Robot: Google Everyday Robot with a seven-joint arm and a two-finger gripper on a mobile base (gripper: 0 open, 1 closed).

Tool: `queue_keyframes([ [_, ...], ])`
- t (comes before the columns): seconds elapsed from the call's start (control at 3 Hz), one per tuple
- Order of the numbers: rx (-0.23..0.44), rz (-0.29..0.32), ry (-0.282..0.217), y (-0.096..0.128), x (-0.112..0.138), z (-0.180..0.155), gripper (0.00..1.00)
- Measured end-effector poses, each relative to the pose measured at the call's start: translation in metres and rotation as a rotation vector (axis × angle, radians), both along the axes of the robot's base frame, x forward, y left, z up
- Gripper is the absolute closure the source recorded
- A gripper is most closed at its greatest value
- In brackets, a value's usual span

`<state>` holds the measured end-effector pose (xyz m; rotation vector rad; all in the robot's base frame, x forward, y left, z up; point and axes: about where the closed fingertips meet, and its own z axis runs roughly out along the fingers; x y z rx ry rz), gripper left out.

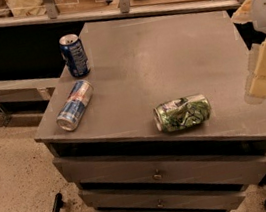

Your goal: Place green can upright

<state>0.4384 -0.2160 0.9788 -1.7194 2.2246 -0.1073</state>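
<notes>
The green can (182, 113) lies on its side near the front edge of the grey cabinet top (165, 57), with its silver top facing left. Its label is mottled green and pale. My gripper (262, 73) hangs at the right edge of the view, above the cabinet's right side. It is to the right of the can and a little higher, and it does not touch the can.
A dark blue can (74, 55) stands upright at the cabinet's back left. A slim blue-and-silver can (74, 105) lies on its side near the left edge. Drawers (157, 175) sit below the top. A shelf rail (106, 8) runs behind.
</notes>
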Motion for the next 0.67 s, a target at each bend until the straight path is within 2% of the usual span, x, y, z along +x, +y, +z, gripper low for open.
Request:
queue_keyframes([
  [0.33,0.0,0.0,0.0,0.0,0.0,0.0,0.0],
  [0.67,0.033,0.065,0.001,0.029,0.004,0.0,0.0],
])
